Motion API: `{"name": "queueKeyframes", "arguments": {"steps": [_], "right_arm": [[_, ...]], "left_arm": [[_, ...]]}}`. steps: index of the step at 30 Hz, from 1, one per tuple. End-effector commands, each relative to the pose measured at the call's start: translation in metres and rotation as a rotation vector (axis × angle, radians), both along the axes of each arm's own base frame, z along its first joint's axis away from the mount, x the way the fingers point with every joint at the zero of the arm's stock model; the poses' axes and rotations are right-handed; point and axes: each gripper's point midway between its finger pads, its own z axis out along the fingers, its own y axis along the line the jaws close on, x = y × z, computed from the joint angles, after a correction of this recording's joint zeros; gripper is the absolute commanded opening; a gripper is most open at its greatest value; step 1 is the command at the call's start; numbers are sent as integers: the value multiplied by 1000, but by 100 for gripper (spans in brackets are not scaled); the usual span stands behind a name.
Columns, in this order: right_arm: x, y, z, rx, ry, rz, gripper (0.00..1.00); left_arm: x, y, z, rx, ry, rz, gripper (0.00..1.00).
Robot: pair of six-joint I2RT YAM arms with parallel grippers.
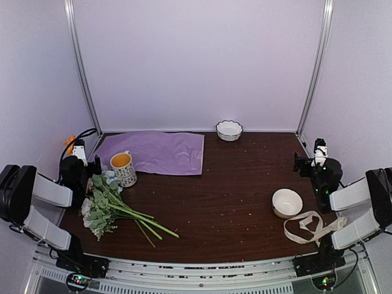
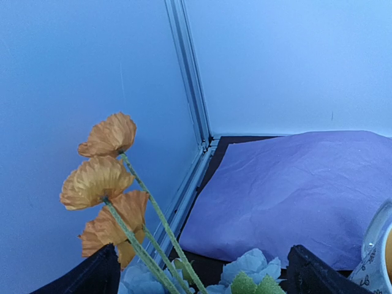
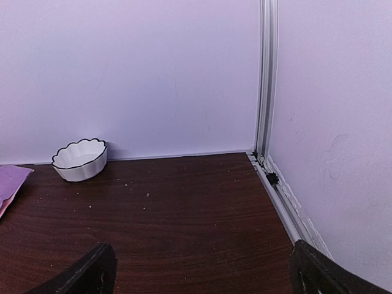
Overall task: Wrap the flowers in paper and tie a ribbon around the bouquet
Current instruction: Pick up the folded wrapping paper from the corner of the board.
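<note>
The flowers [image 1: 113,211] lie on the dark wooden table [image 1: 233,196] at its near left, blooms and leaves bunched toward the left arm and thin green stems fanning out to the right and toward the near edge. The left gripper [image 1: 92,168] sits just beyond the flower heads with its jaws spread wide and nothing clamped between them. In its wrist view the left gripper [image 2: 202,272] shows only two dark fingertips [image 2: 92,275] in the bottom corners. Three orange blooms [image 2: 101,177] rise on their stems near the left one, and pale blooms and a green leaf sit low between the two. Whether any of them touch the fingers cannot be told.

Just right of that gripper stands a patterned mug [image 1: 124,168] with an orange inside, touching or overlapping the near edge of the paper [image 1: 153,152]. The paper lies flat, lilac side up, along the back left of the table.

Farther right, a white scalloped bowl [image 1: 229,129] sits against the back wall. A round white bowl [image 1: 287,203] rests near the right arm, and the ribbon [image 1: 309,225] lies in loose cream loops just beside it, at the near right.

The right gripper [image 1: 301,164] hovers over the right side, jaws wide and empty. Its wrist view looks over bare table toward the scalloped bowl [image 3: 79,160].
</note>
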Motion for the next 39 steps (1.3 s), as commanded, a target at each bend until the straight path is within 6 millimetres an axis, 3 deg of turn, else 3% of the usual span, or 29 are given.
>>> {"name": "queueKeyframes", "arguments": {"steps": [1, 11, 16, 17, 19, 22, 25, 26, 28, 30, 31, 34, 36, 39], "right_arm": [[0, 0, 4, -13, -17, -8, 100], [-1, 0, 6, -10, -25, -5, 100], [9, -2, 27, -7, 63, -17, 100], [13, -3, 43, 20, 54, -24, 100], [20, 5, 54, 77, 112, 17, 100], [37, 38, 72, 209, 178, 184, 92], [52, 71, 85, 402, 205, 308, 75], [55, 84, 88, 440, 205, 334, 73], [60, 113, 92, 461, 220, 349, 70], [63, 149, 87, 453, 274, 354, 69], [65, 174, 91, 453, 292, 383, 69], [68, 240, 78, 493, 402, 486, 67], [70, 278, 55, 489, 512, 533, 66], [75, 317, 24, 513, 647, 533, 65]], "left_arm": [[2, 1, 11, 8, -48, -4, 98], [0, 5, 13, 4, -53, 26, 98], [-3, 9, 17, -7, -53, 48, 98], [-4, 9, 18, -6, -61, 46, 98], [-10, 13, 26, -4, -84, 79, 98], [-16, 31, 49, -42, -43, 202, 98], [-15, 32, 102, -5, -125, 206, 94], [-15, 31, 123, -12, -156, 201, 92], [-13, 20, 146, -26, -165, 166, 89], [-9, 0, 161, -16, -152, 109, 87], [-8, -11, 165, 0, -133, 92, 87], [-2, -52, 182, 28, -111, -14, 86], [1, -83, 187, 35, -86, -104, 85], [-1, -129, 186, 17, -45, -223, 84]]}}
